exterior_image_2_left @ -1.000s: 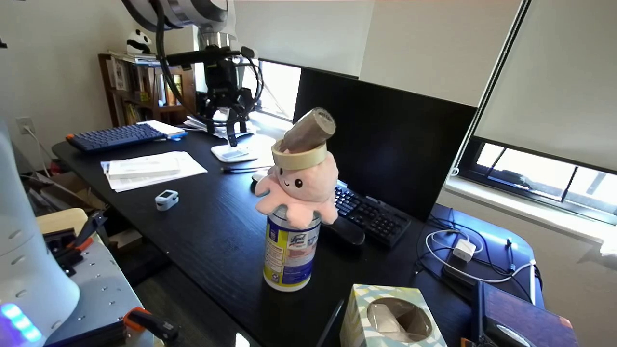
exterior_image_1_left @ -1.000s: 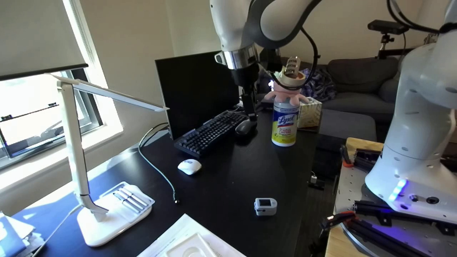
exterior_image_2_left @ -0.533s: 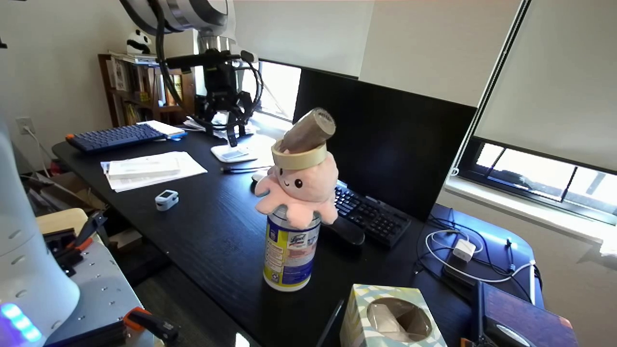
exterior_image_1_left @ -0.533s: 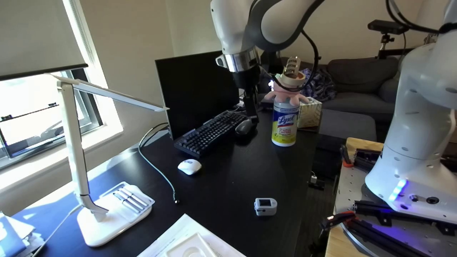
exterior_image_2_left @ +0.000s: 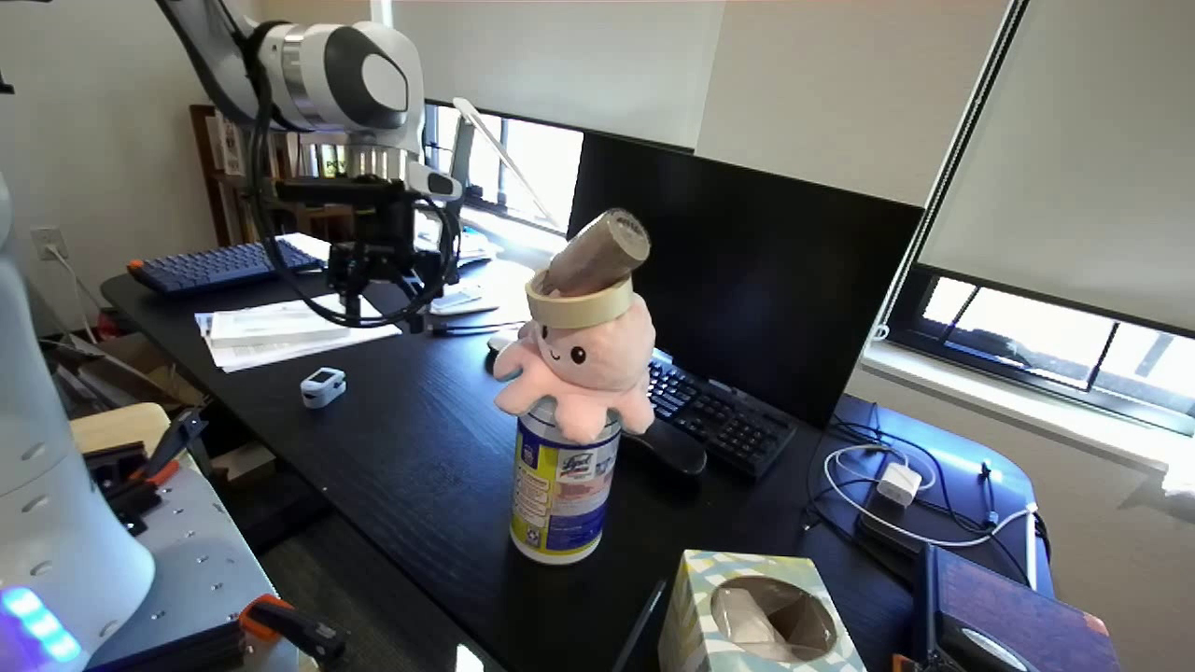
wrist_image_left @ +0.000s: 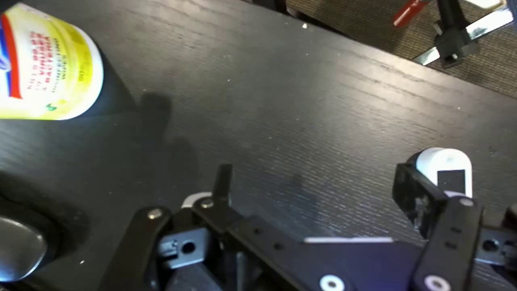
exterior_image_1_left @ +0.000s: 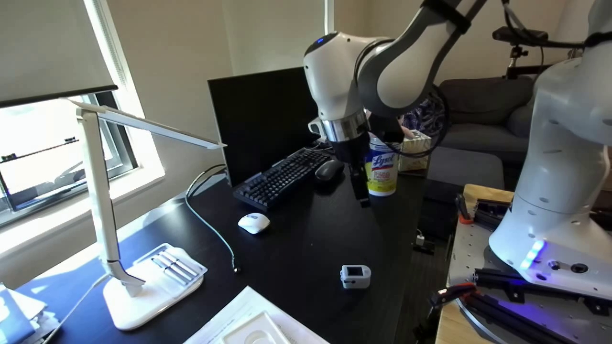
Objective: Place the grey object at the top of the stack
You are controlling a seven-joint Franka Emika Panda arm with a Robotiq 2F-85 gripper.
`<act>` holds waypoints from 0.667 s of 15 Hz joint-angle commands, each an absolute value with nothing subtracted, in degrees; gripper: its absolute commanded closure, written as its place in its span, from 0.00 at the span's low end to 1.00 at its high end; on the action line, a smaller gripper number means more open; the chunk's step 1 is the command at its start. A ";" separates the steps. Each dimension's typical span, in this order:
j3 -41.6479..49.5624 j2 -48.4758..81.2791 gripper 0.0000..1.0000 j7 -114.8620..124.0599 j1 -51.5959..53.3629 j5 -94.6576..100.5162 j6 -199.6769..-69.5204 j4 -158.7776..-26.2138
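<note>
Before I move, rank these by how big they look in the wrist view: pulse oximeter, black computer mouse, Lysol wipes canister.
Largest to smallest, by what shows:
1. Lysol wipes canister, cut off by the picture's edge
2. black computer mouse, also cut off
3. pulse oximeter, partly hidden

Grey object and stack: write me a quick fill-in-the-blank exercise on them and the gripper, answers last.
Of the desk and the stack, the grey object rests on the ____.
The stack's canister bears the brand name ____.
The gripper is ____, not shut.
Missing words: desk; Lysol; open.
</note>
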State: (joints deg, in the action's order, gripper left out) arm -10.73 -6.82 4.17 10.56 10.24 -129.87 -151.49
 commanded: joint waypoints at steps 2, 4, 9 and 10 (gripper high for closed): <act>-12.00 -7.35 0.00 1.63 13.74 -0.77 -136.16 -156.53; -12.88 -6.97 0.00 3.95 14.91 -3.63 -137.21 -157.78; -14.02 -4.69 0.00 3.26 15.85 -5.00 -145.81 -161.06; -14.35 -2.03 0.00 3.74 15.84 -3.83 -147.87 -159.39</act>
State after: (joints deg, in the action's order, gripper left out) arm -13.33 -5.75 3.84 15.71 -4.66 -141.56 -159.47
